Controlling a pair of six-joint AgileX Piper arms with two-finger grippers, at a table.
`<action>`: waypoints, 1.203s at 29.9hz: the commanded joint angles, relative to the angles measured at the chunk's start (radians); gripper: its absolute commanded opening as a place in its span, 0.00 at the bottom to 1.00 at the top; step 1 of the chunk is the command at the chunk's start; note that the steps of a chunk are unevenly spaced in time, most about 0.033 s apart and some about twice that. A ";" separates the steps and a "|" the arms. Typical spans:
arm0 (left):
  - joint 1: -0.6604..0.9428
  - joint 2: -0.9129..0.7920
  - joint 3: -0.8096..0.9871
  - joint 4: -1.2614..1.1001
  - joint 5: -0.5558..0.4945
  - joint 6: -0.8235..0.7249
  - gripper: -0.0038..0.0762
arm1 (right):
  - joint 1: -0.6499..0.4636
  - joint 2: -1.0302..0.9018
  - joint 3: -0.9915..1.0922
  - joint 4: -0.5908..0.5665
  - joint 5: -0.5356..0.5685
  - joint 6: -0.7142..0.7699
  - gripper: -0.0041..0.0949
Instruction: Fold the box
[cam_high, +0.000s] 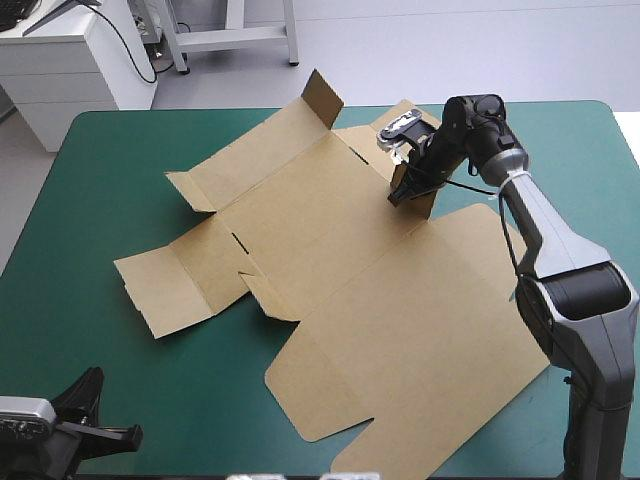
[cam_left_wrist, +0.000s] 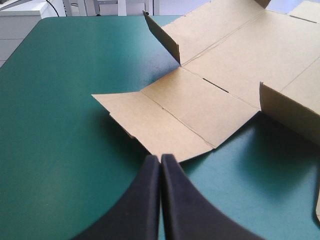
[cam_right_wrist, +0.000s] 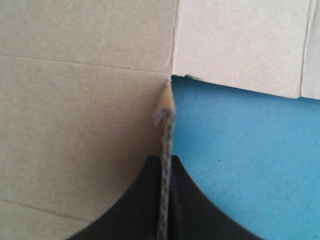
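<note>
The brown box (cam_high: 330, 260) lies as a cut sheet, mostly flat, across the middle of the teal-green cover. One small flap (cam_high: 322, 98) stands up at its far edge. My right gripper (cam_high: 405, 192) is at the sheet's far right side, shut on a raised flap (cam_high: 428, 200). In the right wrist view that flap's thin edge (cam_right_wrist: 165, 107) runs up between the black fingers (cam_right_wrist: 145, 200), with flat board (cam_right_wrist: 75, 100) beside it. My left gripper (cam_high: 105, 425) is held above the table at the near left corner, shut and holding nothing. Its tip (cam_left_wrist: 160, 161) points at the box's nearest side flap (cam_left_wrist: 165, 125), well short of it and above it.
Bare teal-green cover (cam_high: 120, 170) stretches along the left side and the near edge. A side wall (cam_left_wrist: 287, 112) of the sheet is lifted off the table to the right of my left gripper. A white cabinet (cam_high: 60, 60) stands beyond the far left corner.
</note>
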 joint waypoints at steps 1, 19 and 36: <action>-0.001 -0.008 -0.020 -0.013 -0.074 -0.004 0.04 | 0.032 -0.060 -0.043 0.010 0.010 -0.110 0.02; -0.001 -0.008 -0.020 -0.013 -0.074 -0.007 0.04 | 0.206 -0.060 -0.043 -0.117 -0.083 -0.490 0.02; -0.001 -0.008 -0.020 -0.013 -0.074 -0.007 0.04 | 0.206 -0.055 -0.043 0.065 -0.178 -0.731 0.02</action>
